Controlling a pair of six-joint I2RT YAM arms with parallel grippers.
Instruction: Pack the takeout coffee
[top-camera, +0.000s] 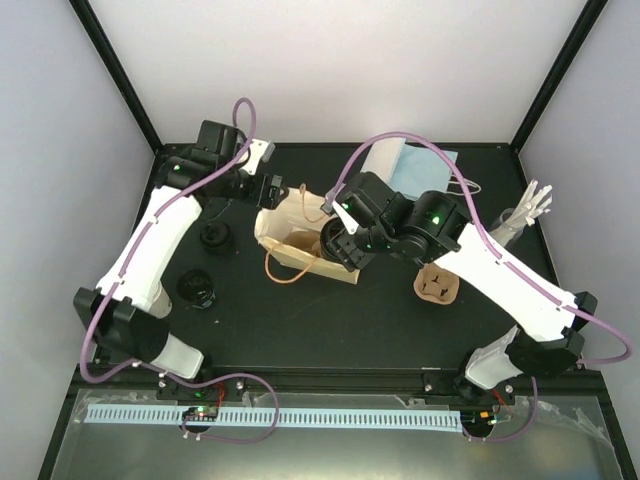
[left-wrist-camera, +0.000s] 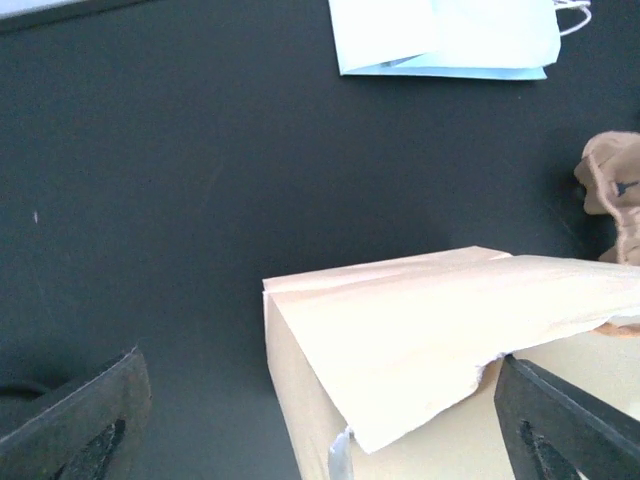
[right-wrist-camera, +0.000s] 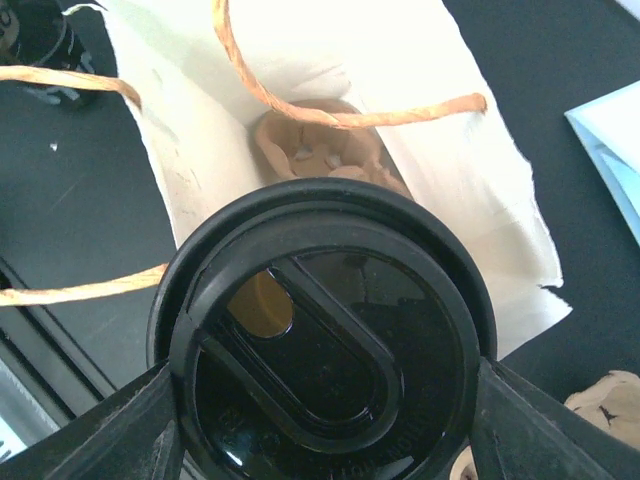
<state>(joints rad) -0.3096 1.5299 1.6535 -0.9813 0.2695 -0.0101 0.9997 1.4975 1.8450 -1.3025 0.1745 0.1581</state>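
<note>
Right hand: right gripper (right-wrist-camera: 320, 405) squeezed tight on the takeout coffee (right-wrist-camera: 330, 320), one finger on each side of the black lid.
Coffee: up in the air in the right hand, right at the mouth of the tan paper bag (right-wrist-camera: 450, 110), not inside yet.
Just past the coffee: wide bag mouth, with a twine handle (right-wrist-camera: 340, 118) draped across it.
Deep in the bag: a brown pulp cup carrier (right-wrist-camera: 320, 150), most likely the seat for the cup.
Left hand: left gripper (left-wrist-camera: 318, 365) spread wide, nothing pinched. Top flap of the bag between and just ahead of its fingers. Cannot tell if touching.
Done so far: lid on, cup picked up, cup brought to the bag.
Left to do: slide the cup in, set it down the right way up, let go, pull the hand out.
In the way: twine handle across the mouth, easy to snag. Soft bag wall with a torn edge, easy to fold in.
Beside the right hand: another pulp carrier (top-camera: 438, 285) on the black table (top-camera: 350, 320).
Beside the left arm: a round black lid (top-camera: 214, 237), and a second black lid (top-camera: 195, 288) closer to the arm's base.
Far past the bag: a pale blue paper bag (top-camera: 410, 165), flat on the table.
</note>
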